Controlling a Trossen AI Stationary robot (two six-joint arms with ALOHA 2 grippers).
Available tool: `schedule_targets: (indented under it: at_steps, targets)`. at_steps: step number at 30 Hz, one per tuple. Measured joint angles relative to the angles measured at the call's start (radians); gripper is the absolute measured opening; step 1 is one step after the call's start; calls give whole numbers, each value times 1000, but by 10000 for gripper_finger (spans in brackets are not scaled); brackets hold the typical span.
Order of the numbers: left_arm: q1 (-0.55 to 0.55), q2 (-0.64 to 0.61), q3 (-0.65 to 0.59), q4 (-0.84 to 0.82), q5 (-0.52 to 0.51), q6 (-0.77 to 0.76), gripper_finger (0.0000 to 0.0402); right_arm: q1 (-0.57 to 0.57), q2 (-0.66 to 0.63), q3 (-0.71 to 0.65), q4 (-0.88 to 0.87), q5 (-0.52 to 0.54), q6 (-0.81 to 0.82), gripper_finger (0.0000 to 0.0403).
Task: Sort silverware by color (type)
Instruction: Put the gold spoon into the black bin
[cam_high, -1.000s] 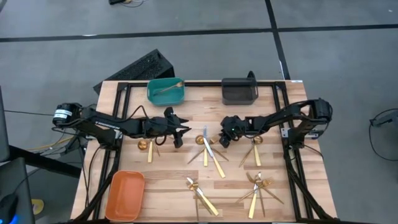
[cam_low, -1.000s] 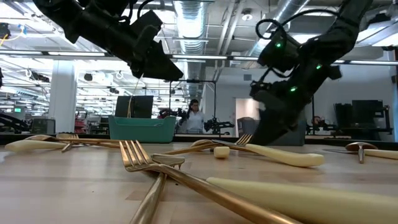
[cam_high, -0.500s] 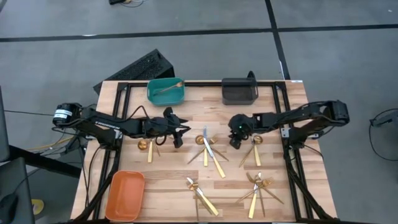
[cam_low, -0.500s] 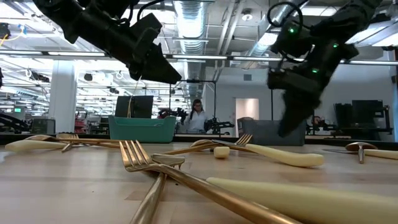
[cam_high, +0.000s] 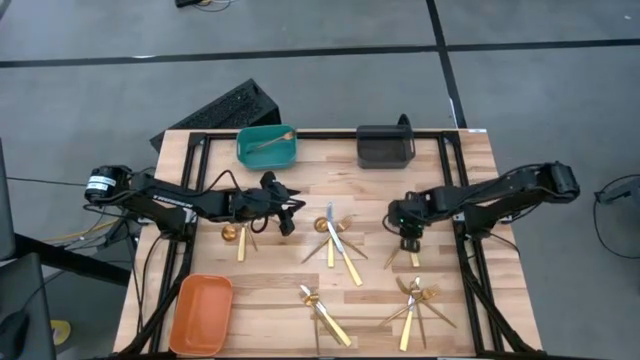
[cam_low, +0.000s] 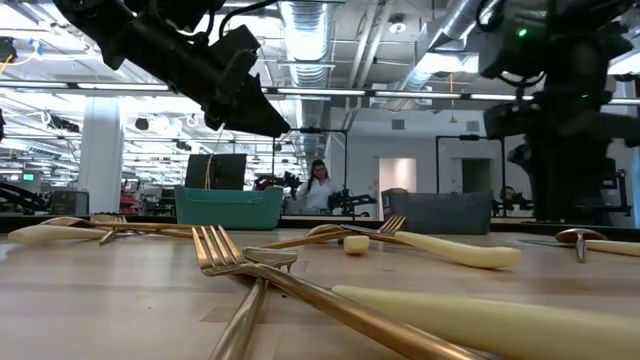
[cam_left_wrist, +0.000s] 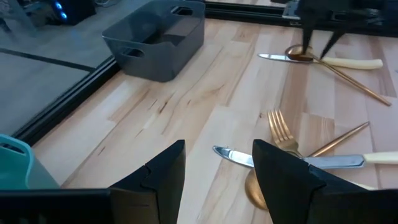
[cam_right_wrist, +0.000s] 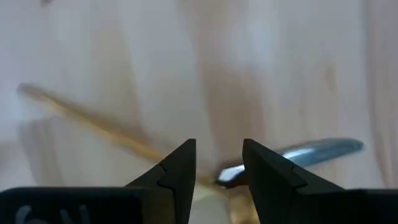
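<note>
Seen from above, gold silverware (cam_high: 338, 246) lies scattered in small clusters across the centre and lower right of the wooden tabletop (cam_high: 270, 290). The right pincer (cam_high: 409, 240), spread and empty, points down over a crossed spoon and knife right of centre. The left pincer (cam_high: 292, 208), also spread and empty, hovers left of centre.

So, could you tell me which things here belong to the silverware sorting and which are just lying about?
Part of the job:
- gold silverware scattered on the table
- teal bin, already holding one piece
- dark grey bin
- orange bin
- right gripper, open above a small pile
- left gripper, open

Just lying about:
- black box on the floor
</note>
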Motion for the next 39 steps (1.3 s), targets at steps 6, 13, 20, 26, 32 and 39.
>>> schedule_targets:
  at_steps: [6, 13, 20, 26, 32, 39]
  targets:
    - [0, 0, 0, 1, 0, 0, 174, 128, 53, 1, 54, -4, -141, 136]
    - [0, 0, 0, 3, -1, -1, 174, 222, 183, 6, 48, -6, -162, 129]
    - [0, 0, 0, 3, -1, -2, 174, 207, 247, 11, 49, 11, -161, 129]
    - [0, 0, 0, 2, -1, -2, 174, 176, 219, 44, 25, 5, -157, 90]
    - [0, 0, 0, -8, -1, -8, 174, 164, 159, 69, -9, 37, -181, 36]
    - [0, 0, 0, -14, -1, -10, 174, 124, 119, 80, -68, 264, -240, 49]
